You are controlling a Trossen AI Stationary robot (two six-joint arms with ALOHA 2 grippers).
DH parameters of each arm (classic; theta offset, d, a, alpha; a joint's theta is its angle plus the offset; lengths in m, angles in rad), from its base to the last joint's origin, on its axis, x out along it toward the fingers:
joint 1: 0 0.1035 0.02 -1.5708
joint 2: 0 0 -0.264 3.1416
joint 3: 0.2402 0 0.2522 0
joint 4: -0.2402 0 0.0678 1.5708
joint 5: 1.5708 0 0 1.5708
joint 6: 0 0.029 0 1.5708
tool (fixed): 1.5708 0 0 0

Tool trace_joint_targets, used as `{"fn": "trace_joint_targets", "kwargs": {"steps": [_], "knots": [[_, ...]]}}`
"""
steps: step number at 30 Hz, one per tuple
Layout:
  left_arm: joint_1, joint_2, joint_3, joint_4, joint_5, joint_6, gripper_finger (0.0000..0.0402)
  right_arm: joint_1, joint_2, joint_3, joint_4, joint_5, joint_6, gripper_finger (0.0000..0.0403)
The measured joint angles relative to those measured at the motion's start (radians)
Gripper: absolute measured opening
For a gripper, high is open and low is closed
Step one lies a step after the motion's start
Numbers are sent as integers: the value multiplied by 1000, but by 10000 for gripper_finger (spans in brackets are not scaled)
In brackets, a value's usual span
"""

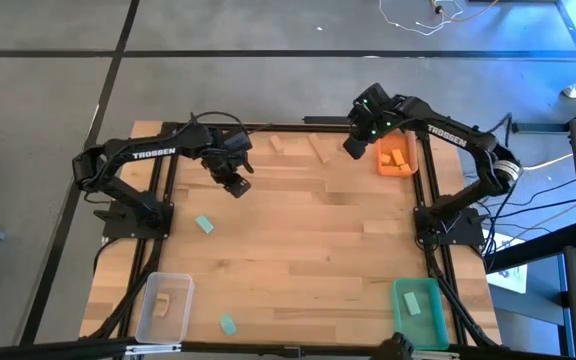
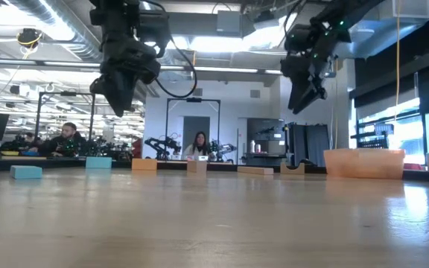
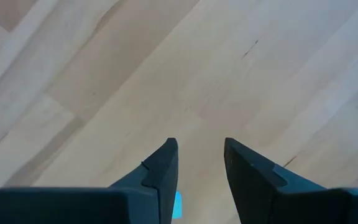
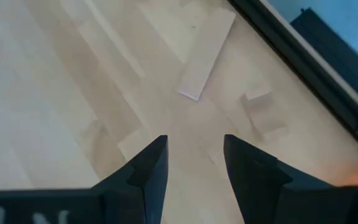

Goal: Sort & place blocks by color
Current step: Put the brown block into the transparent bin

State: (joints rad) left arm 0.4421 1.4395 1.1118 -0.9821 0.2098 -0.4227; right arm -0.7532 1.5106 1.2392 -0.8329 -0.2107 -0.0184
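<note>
left pincer point(image 1: 235, 185) narrow gap, empty, high over bench point(image 1: 308, 230) | teal block point(image 1: 204, 224) below-behind it: move back over it, then lower, straddle short sides | right pincer point(image 1: 353, 146) parted, empty; wood blocks point(image 4: 206, 53) just ahead | orange bin point(image 1: 396, 157) beside

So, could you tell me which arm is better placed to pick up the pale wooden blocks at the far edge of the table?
Probably the right: its open, empty pincer hovers beside the pale wooden blocks, while the left pincer hangs farther away.
</note>
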Motion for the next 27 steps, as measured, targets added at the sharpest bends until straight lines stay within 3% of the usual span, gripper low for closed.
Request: {"fn": "trace_joint_targets", "kwargs": {"steps": [4, 11, 14, 21, 27], "knots": [[5, 0, 0, 0, -17, 14, 121, 0, 49, 0, 13, 16, 18, 151], [5, 0, 0, 0, -17, 36, 121, 0, 68, 0, 35, -3, -15, 72], [5, 0, 0, 0, -17, 46, 121, 0, 68, 0, 42, 4, -18, 60], [5, 0, 0, 0, -16, 67, 121, -2, 68, 0, 57, 29, -43, 105], [5, 0, 0, 0, -16, 68, 121, -6, 78, 0, 84, 170, 53, 175]]}}
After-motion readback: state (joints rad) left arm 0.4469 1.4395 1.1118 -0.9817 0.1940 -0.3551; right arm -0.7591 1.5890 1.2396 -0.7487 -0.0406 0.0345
